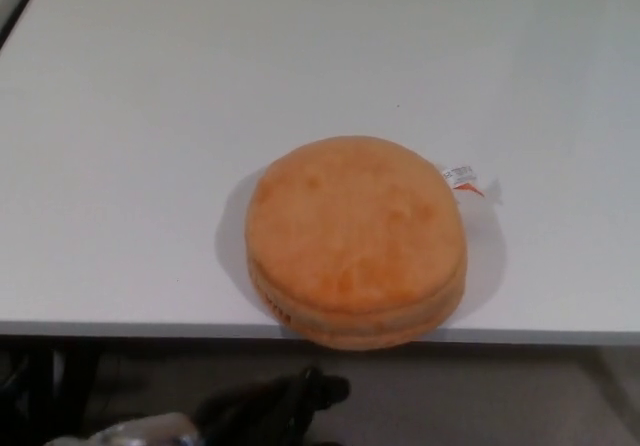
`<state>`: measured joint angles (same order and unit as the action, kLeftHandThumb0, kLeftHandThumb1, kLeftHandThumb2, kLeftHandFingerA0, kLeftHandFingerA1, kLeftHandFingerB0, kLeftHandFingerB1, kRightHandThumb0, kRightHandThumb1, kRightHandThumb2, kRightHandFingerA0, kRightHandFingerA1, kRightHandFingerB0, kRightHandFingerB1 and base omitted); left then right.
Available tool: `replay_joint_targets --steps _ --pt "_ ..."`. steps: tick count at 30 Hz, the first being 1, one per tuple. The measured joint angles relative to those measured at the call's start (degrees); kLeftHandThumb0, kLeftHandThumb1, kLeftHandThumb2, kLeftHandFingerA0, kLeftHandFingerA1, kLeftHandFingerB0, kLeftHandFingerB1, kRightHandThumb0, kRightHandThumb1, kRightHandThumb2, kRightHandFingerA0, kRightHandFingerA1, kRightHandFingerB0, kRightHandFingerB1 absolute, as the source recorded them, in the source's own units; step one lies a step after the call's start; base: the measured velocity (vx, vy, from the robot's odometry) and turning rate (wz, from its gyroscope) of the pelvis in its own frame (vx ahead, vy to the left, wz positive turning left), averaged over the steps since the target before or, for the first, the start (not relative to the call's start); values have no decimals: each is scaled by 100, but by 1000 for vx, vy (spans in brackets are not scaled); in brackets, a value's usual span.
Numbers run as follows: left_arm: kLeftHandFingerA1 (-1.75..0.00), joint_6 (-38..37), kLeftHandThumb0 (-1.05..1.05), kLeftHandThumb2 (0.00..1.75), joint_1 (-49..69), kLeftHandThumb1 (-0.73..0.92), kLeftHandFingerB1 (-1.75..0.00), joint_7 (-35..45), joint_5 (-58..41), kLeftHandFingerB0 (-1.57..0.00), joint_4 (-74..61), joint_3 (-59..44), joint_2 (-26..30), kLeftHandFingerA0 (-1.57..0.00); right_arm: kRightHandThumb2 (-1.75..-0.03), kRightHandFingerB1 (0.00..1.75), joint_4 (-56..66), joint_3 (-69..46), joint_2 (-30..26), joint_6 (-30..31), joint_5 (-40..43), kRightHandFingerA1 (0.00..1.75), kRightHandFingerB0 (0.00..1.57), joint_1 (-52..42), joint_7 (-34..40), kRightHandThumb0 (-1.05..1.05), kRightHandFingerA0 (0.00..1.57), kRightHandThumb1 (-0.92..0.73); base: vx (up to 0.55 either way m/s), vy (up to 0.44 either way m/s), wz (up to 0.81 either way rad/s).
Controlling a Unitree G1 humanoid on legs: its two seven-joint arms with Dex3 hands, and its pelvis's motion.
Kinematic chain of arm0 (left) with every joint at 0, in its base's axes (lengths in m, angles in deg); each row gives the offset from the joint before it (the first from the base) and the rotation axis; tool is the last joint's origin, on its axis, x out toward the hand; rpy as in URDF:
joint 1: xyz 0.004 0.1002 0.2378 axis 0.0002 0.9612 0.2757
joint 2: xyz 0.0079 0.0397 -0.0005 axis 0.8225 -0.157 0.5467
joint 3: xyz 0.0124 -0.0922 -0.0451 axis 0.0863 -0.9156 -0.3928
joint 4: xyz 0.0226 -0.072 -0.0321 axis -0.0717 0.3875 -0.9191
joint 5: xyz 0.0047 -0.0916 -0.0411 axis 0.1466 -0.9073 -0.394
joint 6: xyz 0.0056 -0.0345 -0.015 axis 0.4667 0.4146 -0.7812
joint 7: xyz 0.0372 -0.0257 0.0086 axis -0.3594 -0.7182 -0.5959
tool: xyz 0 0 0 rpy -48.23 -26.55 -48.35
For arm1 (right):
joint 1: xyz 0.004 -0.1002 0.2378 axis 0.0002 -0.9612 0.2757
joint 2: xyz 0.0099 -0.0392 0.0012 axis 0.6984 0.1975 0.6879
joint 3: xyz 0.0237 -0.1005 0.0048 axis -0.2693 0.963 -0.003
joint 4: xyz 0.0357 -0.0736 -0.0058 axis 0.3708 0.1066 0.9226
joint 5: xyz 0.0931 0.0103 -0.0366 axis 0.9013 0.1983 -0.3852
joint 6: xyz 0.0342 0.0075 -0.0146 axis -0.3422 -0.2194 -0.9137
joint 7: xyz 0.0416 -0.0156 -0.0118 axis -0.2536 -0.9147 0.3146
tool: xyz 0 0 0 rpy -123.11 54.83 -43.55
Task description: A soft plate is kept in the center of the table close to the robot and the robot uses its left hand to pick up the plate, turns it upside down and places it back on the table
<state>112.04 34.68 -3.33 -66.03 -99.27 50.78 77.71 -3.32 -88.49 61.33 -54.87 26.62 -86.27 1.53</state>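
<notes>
White table (150,116), orange soft plate (355,238), unreadable tag (462,178); left hand (275,406) blurred, grip unclear.

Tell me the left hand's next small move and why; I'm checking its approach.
Probably draw the left hand back from the near edge of the orange soft plate: the hand sits blurred below the white table edge, touching nothing, and the plate slightly overhangs there.

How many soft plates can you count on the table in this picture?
1. The orange soft plate lies at the near edge of the white table, a small tag at its far right side. None seem hidden.
</notes>
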Motion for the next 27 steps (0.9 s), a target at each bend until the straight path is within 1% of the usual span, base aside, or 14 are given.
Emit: replay_joint_targets --steps 2,3,5,6,7,8,9,11,13,14,15,16,17,27 --pt "-1 -103 -105 73 237 84 -1 78 6 0 -148 -62 131 0 -68 31 -8 -8 0 2 6 57 9 -2 -11 -78 27 -88 0 0 0" --pt "-15 -201 -105 118 416 67 0 141 16 0 -267 -117 220 0 -67 32 -8 -12 0 2 7 58 10 -4 -13 -78 28 -88 0 0 0" --pt "-16 -358 -105 118 636 68 0 215 40 0 -416 -191 320 0 -67 33 -2 -13 0 6 9 59 10 -4 -14 -77 28 -88 0 0 0" --pt "-17 -448 -105 120 758 70 0 244 64 -2 -482 -221 366 -2 -106 42 6 -13 0 10 9 63 4 -5 -14 -80 27 -72 0 0 0" --pt "-17 -556 -105 120 893 70 0 281 99 -2 -542 -247 397 -2 -106 42 18 -13 1 16 11 63 4 -9 -14 -80 27 -72 0 0 0" --pt "-21 -636 -97 118 986 66 -7 305 122 -3 -580 -261 415 -4 -67 34 35 -13 1 22 12 61 9 -15 -14 -77 28 -88 0 0 0" --pt "-36 -740 -101 120 1102 71 -6 331 150 -8 -628 -284 443 -10 -106 39 53 -12 1 26 13 63 5 -21 -14 -79 28 -71 0 0 0" --pt "-43 -923 -98 118 1281 70 -13 366 204 -5 -686 -322 483 -5 -106 39 57 -12 1 26 14 63 4 -23 -14 -78 27 -71 0 0 0" --pt "-50 -1110 -93 116 1448 68 -21 381 257 0 -705 -350 498 -13 -105 40 56 -12 1 26 13 62 5 -21 -14 -78 28 -71 0 0 0" --pt "-45 -1182 -100 111 1509 70 -26 386 278 -6 -705 -360 498 -8 -106 39 56 -12 1 26 13 62 5 -20 -14 -78 27 -71 0 0 0" --pt "-50 -1310 -40 101 1614 31 -50 393 322 0 -704 -378 498 0 -107 39 56 -12 1 26 13 61 5 -16 -15 -77 26 -72 0 0 0" --pt "-50 -1420 -40 101 1699 31 -50 399 354 0 -700 -395 496 0 -107 39 55 -12 1 26 13 61 5 -13 -15 -77 26 -72 0 0 0" --pt "-37 -1498 -101 67 1757 88 -26 403 373 -13 -692 -408 494 -17 -107 40 54 -12 1 26 13 61 6 -13 -15 -79 26 -73 0 0 0" --pt "-41 -2463 -94 68 2552 90 -29 412 563 -19 -133 -542 267 -21 -110 37 -10 -12 1 23 12 59 3 10 -15 -83 25 -75 0 0 0"
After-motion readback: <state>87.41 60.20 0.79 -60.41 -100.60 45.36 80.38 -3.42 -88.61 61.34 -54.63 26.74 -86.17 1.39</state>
